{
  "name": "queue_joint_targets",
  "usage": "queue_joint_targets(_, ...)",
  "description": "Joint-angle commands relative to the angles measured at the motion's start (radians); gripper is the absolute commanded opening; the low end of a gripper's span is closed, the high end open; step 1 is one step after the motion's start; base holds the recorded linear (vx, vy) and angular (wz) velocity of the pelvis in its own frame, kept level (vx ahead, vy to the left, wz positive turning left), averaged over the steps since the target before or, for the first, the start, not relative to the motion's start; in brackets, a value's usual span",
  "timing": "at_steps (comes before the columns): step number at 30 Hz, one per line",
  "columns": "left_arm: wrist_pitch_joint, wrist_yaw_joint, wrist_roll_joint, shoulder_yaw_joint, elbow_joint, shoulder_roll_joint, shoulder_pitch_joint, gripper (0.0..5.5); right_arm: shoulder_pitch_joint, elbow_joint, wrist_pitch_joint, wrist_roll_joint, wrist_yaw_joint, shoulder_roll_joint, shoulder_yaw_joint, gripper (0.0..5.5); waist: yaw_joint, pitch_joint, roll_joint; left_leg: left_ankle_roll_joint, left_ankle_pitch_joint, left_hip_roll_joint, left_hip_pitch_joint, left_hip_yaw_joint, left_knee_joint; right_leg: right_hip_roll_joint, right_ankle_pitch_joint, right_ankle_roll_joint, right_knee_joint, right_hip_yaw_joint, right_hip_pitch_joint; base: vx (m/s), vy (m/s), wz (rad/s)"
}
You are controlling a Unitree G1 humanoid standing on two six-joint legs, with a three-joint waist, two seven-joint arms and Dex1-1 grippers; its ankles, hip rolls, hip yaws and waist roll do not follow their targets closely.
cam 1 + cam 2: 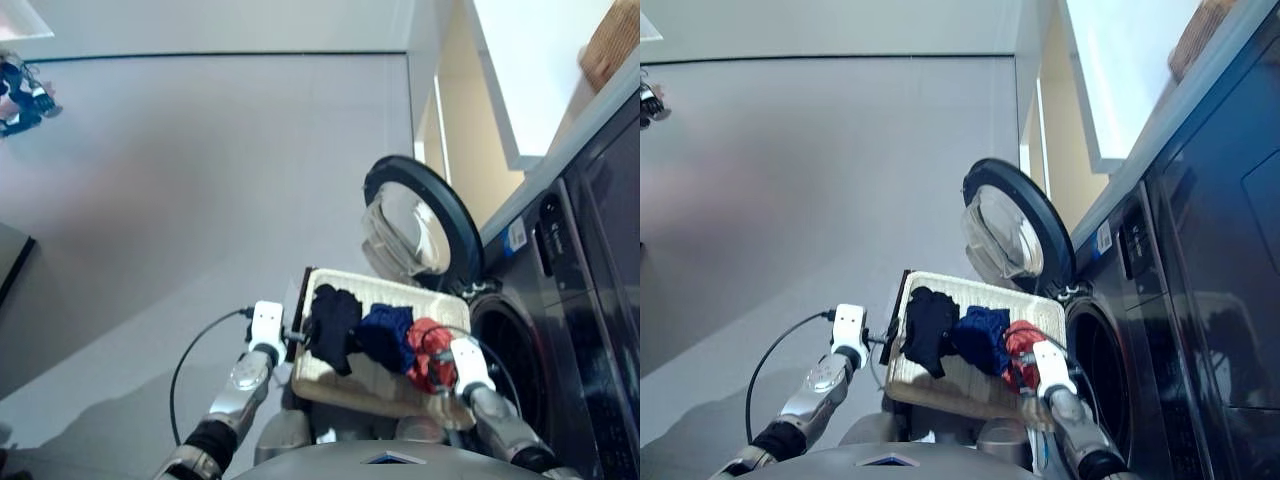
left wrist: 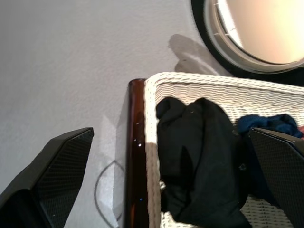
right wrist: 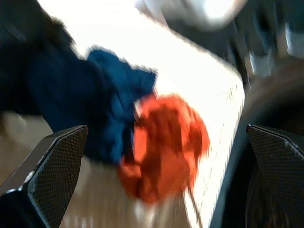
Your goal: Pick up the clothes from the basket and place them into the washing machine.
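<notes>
Lying in the basket [image 1: 345, 385] at lower centre, the black cloth [image 1: 335, 322], blue cloth [image 1: 388, 335] and red cloth [image 1: 428, 350] are looking light, soft and easy to pinch at a raised fold. Both the left tool [image 2: 171, 178] and the right tool [image 3: 166, 178] are spread, grasping nothing. The washing machine [image 1: 520, 350] is standing open just right of the rim.

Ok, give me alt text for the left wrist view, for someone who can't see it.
A black garment lies in a cream-white wicker basket, with a navy blue garment beside it. The open left gripper frames the basket's end, and part of the washing machine's round glass door shows beyond on the grey floor.
</notes>
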Motion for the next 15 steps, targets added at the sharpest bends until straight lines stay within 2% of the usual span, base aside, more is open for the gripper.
queue_joint_targets(1,-0.043,0.035,0.028,-0.016,-0.031,0.032,-0.108,5.50,-0.103,-0.150,-0.069,-0.020,-0.036,-0.009,0.005,5.50,-0.004,0.051,-0.060,-0.006,-0.060,-0.011,0.035,0.067,-0.004,-0.040,0.061,0.024,0.024,0.043,-0.086,0.000,0.000,0.000)
queue_joint_targets(7,-0.038,0.082,0.040,-0.043,-0.008,0.017,-0.172,5.50,-0.155,-0.267,-0.079,0.013,-0.071,0.009,0.010,5.50,-0.005,0.083,-0.070,-0.008,-0.047,0.003,0.005,0.061,-0.004,-0.026,0.047,0.015,0.059,0.049,-0.128,0.000,0.000,0.000)
queue_joint_targets(8,-0.037,0.101,0.043,-0.053,-0.009,0.015,-0.196,5.50,-0.187,-0.326,-0.086,0.031,-0.074,0.012,0.030,5.50,-0.002,0.113,-0.077,-0.005,-0.035,0.009,-0.008,0.062,0.008,-0.022,0.037,0.008,0.088,0.062,-0.151,0.000,0.000,0.000)
queue_joint_targets(9,-0.037,0.102,0.043,-0.053,-0.008,0.015,-0.197,5.50,-0.188,-0.327,-0.086,0.031,-0.074,0.012,0.030,5.50,-0.001,0.113,-0.077,-0.005,-0.035,0.009,-0.008,0.063,0.008,-0.023,0.035,0.008,0.091,0.064,-0.153,-0.074,-0.046,-0.011)
queue_joint_targets(11,-0.045,0.134,0.050,-0.070,0.005,0.007,-0.250,5.50,-0.244,-0.385,-0.100,0.038,-0.090,0.013,0.064,5.50,-0.001,0.165,-0.097,-0.012,-0.071,0.014,-0.113,0.058,0.153,-0.028,0.021,-0.002,0.161,0.088,-0.220,-0.120,-0.064,0.004)
queue_joint_targets(13,-0.048,0.144,0.052,-0.074,0.003,0.007,-0.269,5.50,-0.267,-0.408,-0.103,0.039,-0.097,0.014,0.073,5.50,-0.001,0.174,-0.100,-0.017,-0.087,0.018,-0.159,0.054,0.206,-0.029,0.011,-0.005,0.196,0.092,-0.257,-0.081,-0.035,0.132)
queue_joint_targets(15,-0.050,0.174,0.044,-0.074,-0.008,0.004,-0.294,5.50,-0.316,-0.489,-0.101,0.016,-0.103,0.015,0.103,5.50,-0.006,0.192,-0.102,-0.013,-0.116,0.022,-0.203,0.041,0.254,-0.014,-0.019,-0.011,0.290,0.112,-0.330,0.000,0.000,0.000)
